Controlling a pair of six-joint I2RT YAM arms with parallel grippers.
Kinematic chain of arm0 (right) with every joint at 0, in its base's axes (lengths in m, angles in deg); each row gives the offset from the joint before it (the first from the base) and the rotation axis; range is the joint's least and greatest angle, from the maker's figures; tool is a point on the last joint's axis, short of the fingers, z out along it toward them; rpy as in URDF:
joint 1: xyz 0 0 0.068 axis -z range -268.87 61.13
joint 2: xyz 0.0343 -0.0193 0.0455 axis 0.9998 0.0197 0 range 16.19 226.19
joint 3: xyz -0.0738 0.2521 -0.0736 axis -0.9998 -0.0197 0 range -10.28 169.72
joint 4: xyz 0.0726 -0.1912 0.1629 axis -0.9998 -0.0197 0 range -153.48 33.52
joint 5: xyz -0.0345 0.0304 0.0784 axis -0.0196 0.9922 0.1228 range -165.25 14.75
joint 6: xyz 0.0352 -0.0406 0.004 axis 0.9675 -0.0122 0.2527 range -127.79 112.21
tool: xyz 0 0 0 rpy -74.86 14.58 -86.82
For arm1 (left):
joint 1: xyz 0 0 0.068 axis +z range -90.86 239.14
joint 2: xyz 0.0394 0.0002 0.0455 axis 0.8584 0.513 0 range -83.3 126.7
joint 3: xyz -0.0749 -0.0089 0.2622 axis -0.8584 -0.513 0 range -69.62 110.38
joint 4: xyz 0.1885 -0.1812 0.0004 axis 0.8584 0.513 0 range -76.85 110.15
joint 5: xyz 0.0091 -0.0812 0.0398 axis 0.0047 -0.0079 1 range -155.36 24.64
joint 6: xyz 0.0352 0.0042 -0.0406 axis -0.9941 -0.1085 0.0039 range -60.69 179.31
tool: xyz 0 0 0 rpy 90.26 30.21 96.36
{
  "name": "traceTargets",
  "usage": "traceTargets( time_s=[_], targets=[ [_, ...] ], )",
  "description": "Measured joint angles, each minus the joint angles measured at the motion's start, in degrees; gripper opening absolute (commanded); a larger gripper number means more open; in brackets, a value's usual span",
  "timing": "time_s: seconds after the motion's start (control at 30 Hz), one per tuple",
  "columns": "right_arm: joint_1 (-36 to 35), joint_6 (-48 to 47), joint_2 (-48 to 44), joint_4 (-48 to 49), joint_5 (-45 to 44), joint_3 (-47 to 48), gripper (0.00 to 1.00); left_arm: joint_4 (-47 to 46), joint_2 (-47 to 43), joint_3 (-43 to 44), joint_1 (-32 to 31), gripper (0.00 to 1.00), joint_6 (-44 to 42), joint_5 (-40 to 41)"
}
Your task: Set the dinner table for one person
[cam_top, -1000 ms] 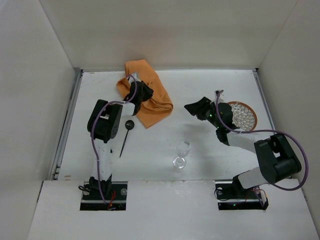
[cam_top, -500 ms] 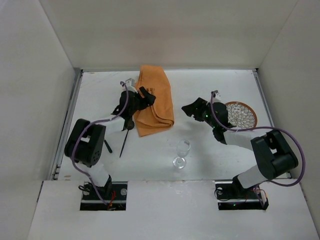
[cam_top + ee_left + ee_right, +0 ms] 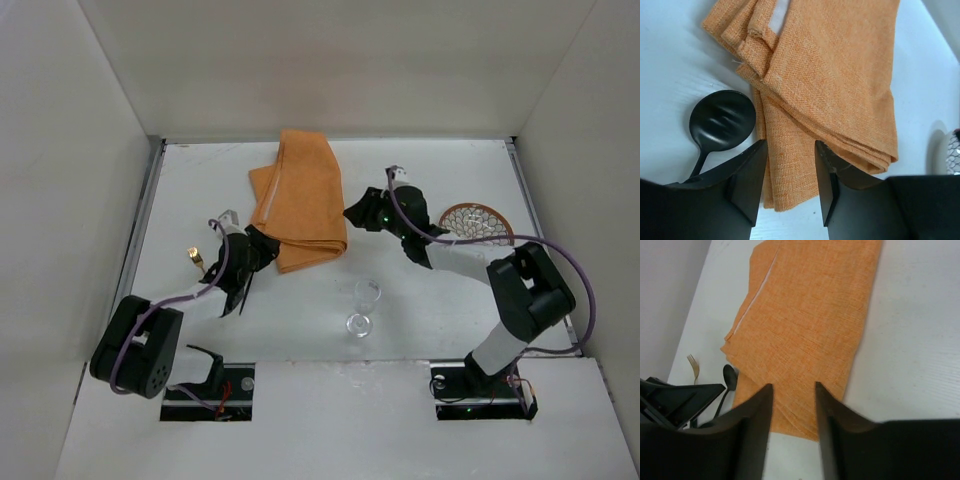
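The dinner table point(image 3: 430, 165) is the wide white top that carries everything, and I judge the task to be only at its beginning. The orange cloth point(image 3: 300, 195) lies folded in a long shape at the far middle, its layers a little uneven on the left edge. It seems roughly placed, but nothing else is arranged around it.

The patterned plate point(image 3: 487, 226) lies well to the right of the cloth. The wine glass point(image 3: 366, 304) stands upright, nearer the arms than the cloth and a little to its right. The black spoon point(image 3: 722, 120) lies just beside the cloth's near left corner, its bowl almost touching the cloth. The gold fork point(image 3: 195, 257) is further left of the cloth, apart from the spoon.

The left gripper point(image 3: 790, 145) hovers over the cloth's near end, its fingers moderately apart and holding nothing. The right gripper point(image 3: 792, 387) is above the cloth's near right side, fingers also parted and empty.

What is left, in my view: to bring the plate to the centre of the setting, to lay the fork and spoon beside it, to place the glass above, and perhaps to tidy the cloth.
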Motion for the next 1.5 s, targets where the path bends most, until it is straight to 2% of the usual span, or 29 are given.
traceTargets(
  time_s=[0.03, 0.1, 0.2, 0.4, 0.6, 0.77, 0.83, 1.0, 1.1, 1.2, 1.37, 1.5],
  targets=[
    [-0.37, -0.63, 1.07, -1.18, -0.04, 1.64, 0.59, 0.11, -1.09, -0.79, -0.04, 0.37, 0.55, 0.28],
    [-0.92, -1.68, 3.15, -2.99, -0.28, 4.48, 0.69, 0.04, -3.23, -1.84, -0.09, 0.33, 1.68, 0.63],
    [-1.11, -2.47, 6.16, -5.42, -1.46, 7.96, 0.69, -0.17, -6.16, -3.98, -0.02, 0.28, 3.32, 1.44],
    [-1.18, -2.16, 10.93, -8.17, -4.39, 9.97, 0.64, 0.81, -9.22, -8.74, 1.97, 0.24, 5.25, 1.38],
    [-1.92, -0.28, 12.72, -10.01, -6.62, 9.97, 0.62, 3.39, -12.02, -11.19, 2.4, 0.23, 5.92, 0.57],
    [-2.91, 1.07, 12.72, -9.18, -7.13, 9.92, 0.61, 4.07, -9.53, -11.19, 4.33, 0.23, 6.08, 0.0],
    [-3.08, 1.46, 12.72, -8.63, -7.15, 9.75, 0.58, 3.37, -7.37, -10.95, 4.28, 0.22, 6.64, -0.48],
    [-3.39, 2.51, 12.7, -6.27, -7.32, 7.96, 0.34, 1.11, -2.29, -8.59, 3.89, 0.11, 7.5, -0.81],
    [-3.39, 2.97, 12.7, -5.62, -7.3, 6.29, 0.32, 0.2, -1.05, -8.28, 5.18, 0.1, 7.91, -0.5],
    [-3.39, 3.15, 12.35, -5.33, -7.3, 5.18, 0.34, 0.24, -1.11, -8.31, 6.78, 0.1, 8.41, 0.17],
    [-3.39, 3.56, 11.26, -4.59, -7.3, 4.37, 0.49, 2.14, -2.67, -8.39, 7.43, 0.11, 8.61, 1.64],
    [-3.39, 3.63, 8.33, -4.2, -7.3, 2.1, 0.56, 6.67, -5.92, -8.35, 8.74, 0.14, 8.04, 3.69]
  ],
)
